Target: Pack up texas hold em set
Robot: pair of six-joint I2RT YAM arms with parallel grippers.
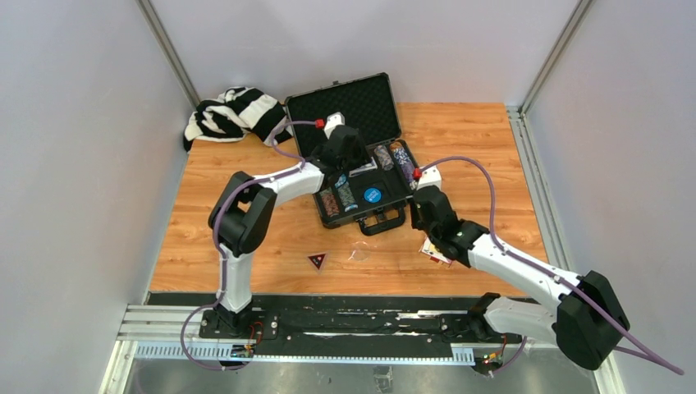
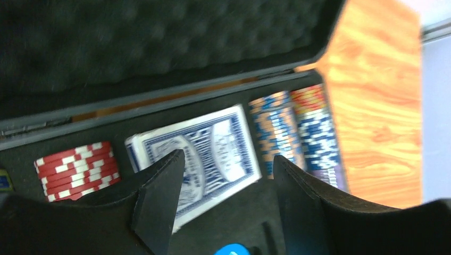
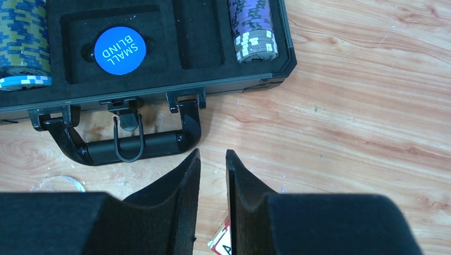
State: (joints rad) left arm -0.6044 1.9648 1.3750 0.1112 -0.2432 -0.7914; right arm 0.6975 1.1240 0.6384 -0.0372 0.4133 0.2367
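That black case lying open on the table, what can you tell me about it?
The black case is a hard rectangular box lying open on the wooden table, lid swung back and lined with bumpy dark foam. Its foam tray holds rows of poker chips, a blue-backed card deck and a blue disc reading SMALL BLIND. A carrying handle and latch sit on its near edge.

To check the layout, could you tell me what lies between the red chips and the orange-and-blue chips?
A card deck, between red chips and orange-and-blue chips, in the left wrist view.
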